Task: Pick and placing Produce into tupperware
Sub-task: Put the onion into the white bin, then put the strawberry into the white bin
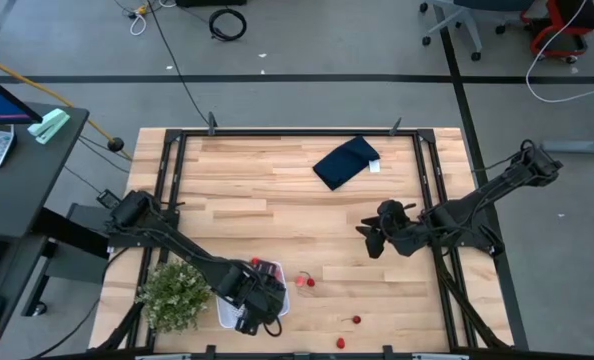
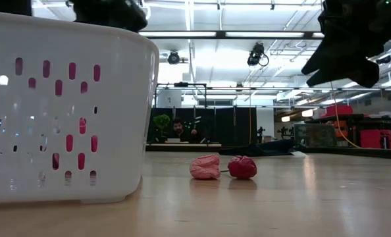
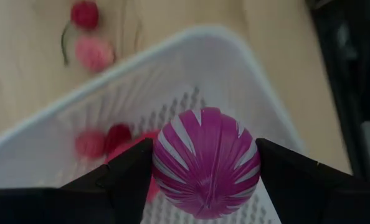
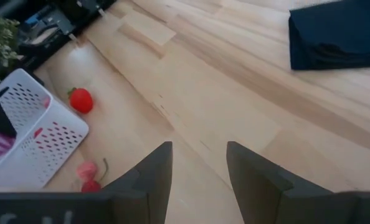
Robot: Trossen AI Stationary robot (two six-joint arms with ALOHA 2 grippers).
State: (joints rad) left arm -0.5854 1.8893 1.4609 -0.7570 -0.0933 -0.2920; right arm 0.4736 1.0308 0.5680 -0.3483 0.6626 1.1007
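Observation:
My left gripper (image 3: 205, 167) hangs over the white perforated tupperware (image 1: 233, 309) near the table's near edge, shut on a round magenta fruit with white stripes (image 3: 207, 163). Red fruits (image 3: 104, 140) lie inside the tupperware (image 3: 172, 68). A pink and red cherry pair (image 2: 223, 167) lies on the table right of it, also visible in the high view (image 1: 305, 282). A red strawberry (image 4: 80, 99) rests beside the container's far wall. Two more small red fruits (image 1: 355, 320) lie near the near edge. My right gripper (image 4: 197, 171) is open, raised over the table's right half (image 1: 377, 236). My left gripper pinches the magenta fruit between its two fingers (image 3: 132, 171), one on each side of its widest part (image 3: 166, 155). The fingers come from above, pointing down. The fruit is lifted clear, above the tupperware's mesh floor.
A green bushy plant (image 1: 175, 290) stands at the near left, close to the tupperware. A dark navy folded cloth (image 1: 345, 161) lies toward the far edge. Bare wood lies in the table's middle. Black frame rails (image 1: 432, 180) run along the table's sides.

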